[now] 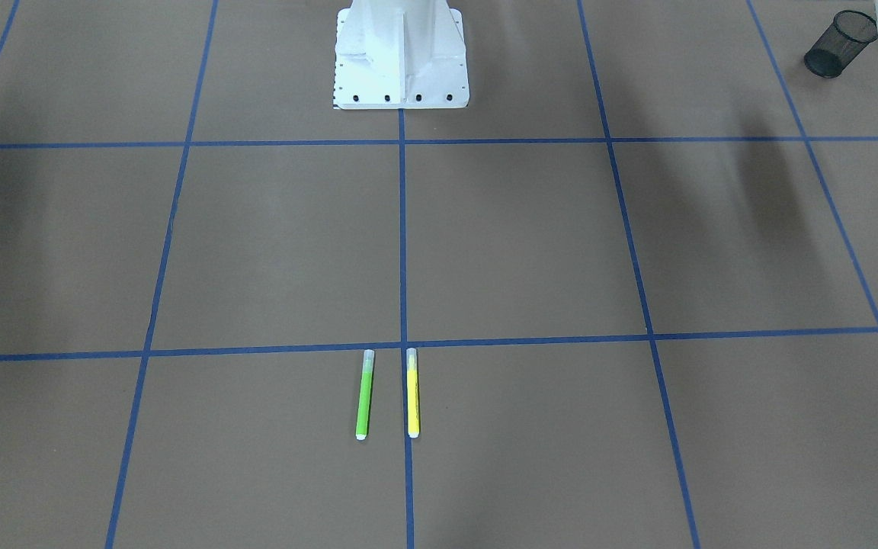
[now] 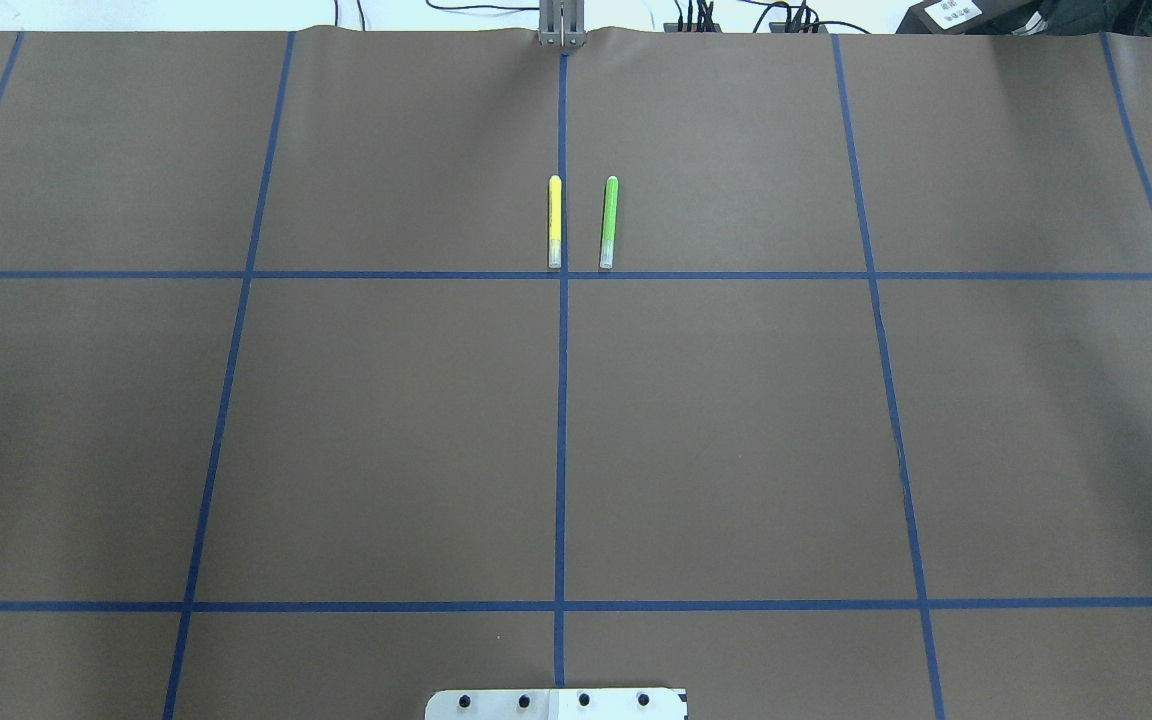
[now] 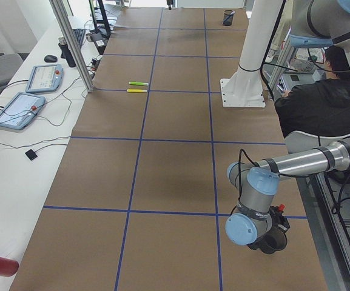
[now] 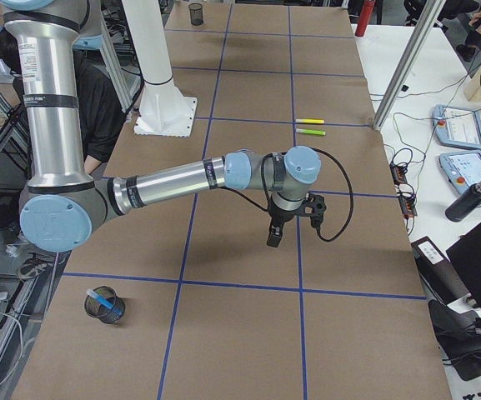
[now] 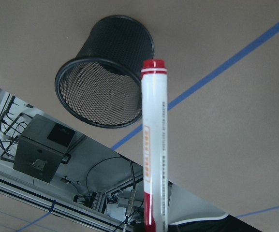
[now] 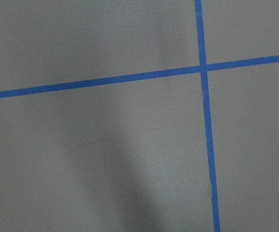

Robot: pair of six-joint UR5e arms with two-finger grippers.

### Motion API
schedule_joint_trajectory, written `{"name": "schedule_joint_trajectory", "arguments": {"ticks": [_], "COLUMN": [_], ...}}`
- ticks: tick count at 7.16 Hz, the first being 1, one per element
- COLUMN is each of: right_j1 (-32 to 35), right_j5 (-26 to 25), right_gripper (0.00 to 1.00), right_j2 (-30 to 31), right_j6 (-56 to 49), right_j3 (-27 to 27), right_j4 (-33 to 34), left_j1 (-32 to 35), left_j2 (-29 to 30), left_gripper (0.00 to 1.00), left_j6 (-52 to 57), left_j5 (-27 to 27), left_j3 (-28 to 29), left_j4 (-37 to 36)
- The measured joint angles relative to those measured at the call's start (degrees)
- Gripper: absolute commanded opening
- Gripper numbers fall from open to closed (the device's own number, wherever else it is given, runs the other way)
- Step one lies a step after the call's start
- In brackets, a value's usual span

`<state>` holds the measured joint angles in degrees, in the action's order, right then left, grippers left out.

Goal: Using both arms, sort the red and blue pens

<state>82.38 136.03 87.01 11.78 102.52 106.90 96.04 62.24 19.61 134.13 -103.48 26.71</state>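
1. Room across the middle of the table (image 2: 736,440): bare brown sheet with blue tape lines.
2. Green marker (image 2: 609,222) and yellow marker (image 2: 555,222): parallel, a little apart, in the strip by the far edge; yellow just beside the centre tape.
3. Red pen (image 5: 154,145): upright, off the table, just beside the left cup (image 5: 105,72).
4. Left cup: close to the robot-side table edge.
5. Left gripper (image 3: 270,237): raised, by that same edge; fingers hidden, so cannot tell how wide.
6. Blue pen (image 4: 107,302): leans inside the right cup (image 4: 104,308), near the robot-side edge.
7. Right gripper (image 4: 273,239): points down over bare table, near a tape crossing (image 6: 200,67); fully open.
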Motion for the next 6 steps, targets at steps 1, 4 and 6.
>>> {"name": "schedule_joint_trajectory", "arguments": {"ticks": [1, 4, 6], "right_j1": [-0.02, -0.03, -0.03], "right_j5": [0.40, 1.02, 1.07], "right_gripper": [0.99, 0.99, 0.99], "right_j2": [0.00, -0.02, 0.00], "right_j6": [0.00, 0.04, 0.01], "right_j3": [0.03, 0.64, 0.76], "right_j4": [-0.02, -0.03, -0.03], "left_j1": [0.13, 0.29, 0.38], "left_j2": [0.04, 0.15, 0.63], "left_gripper": [0.00, 0.00, 0.00], "left_j6": [0.60, 1.57, 1.66], "left_j5": [0.05, 0.33, 1.84], "left_j3": [1.69, 6.31, 8.91], "left_j4": [-0.34, -0.28, 0.04]}}
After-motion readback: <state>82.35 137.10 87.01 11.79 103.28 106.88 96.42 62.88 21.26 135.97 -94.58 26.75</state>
